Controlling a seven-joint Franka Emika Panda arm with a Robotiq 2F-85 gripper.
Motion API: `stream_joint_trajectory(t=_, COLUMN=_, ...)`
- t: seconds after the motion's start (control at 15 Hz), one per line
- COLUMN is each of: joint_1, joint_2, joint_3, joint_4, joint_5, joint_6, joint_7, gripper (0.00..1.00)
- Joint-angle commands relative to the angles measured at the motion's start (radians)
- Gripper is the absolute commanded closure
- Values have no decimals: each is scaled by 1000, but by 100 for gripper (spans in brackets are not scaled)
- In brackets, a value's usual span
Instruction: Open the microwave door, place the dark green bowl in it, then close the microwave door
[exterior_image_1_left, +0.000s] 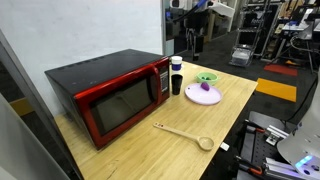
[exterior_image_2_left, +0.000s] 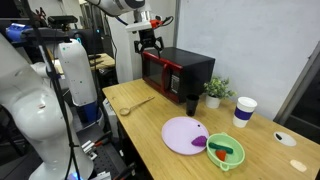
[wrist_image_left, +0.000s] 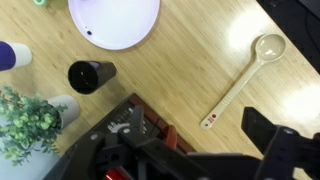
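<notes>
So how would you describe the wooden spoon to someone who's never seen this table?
Find the red microwave on the wooden table. The wooden spoon lies flat in front of its door. It alone is long and thin; the lavender plate and lime-green bowl are round.

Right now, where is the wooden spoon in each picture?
Exterior view: the wooden spoon lies low centre, before the microwave.
Exterior view: wooden spoon left of centre, beside the microwave.
Wrist view: wooden spoon at right, slanting.
Shared landmark: the lavender plate.

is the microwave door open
No, the microwave door sits shut, flush with the red front of the microwave.
</notes>
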Motion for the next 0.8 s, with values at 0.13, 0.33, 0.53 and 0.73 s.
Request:
stream_joint_trajectory(t=0.13, joint_1=-53, joint_2=-93, joint_3=-29, joint_4=-92, joint_5=14, joint_6=98, joint_7=179, gripper=0)
stream_joint_trajectory(t=0.33, joint_1=-45, joint_2=-66, joint_3=-26, joint_4=-53, joint_5=5, joint_6=61, joint_7=164, gripper=0)
stream_joint_trajectory(t=0.53, joint_1=-46, joint_2=-77, joint_3=-27, joint_4=-64, joint_5=5, joint_6=69, joint_7=174, gripper=0)
stream_joint_trajectory(t=0.73, joint_1=-46, joint_2=-77, joint_3=-27, joint_4=-67, joint_5=5, joint_6=73, joint_7=174, gripper=0)
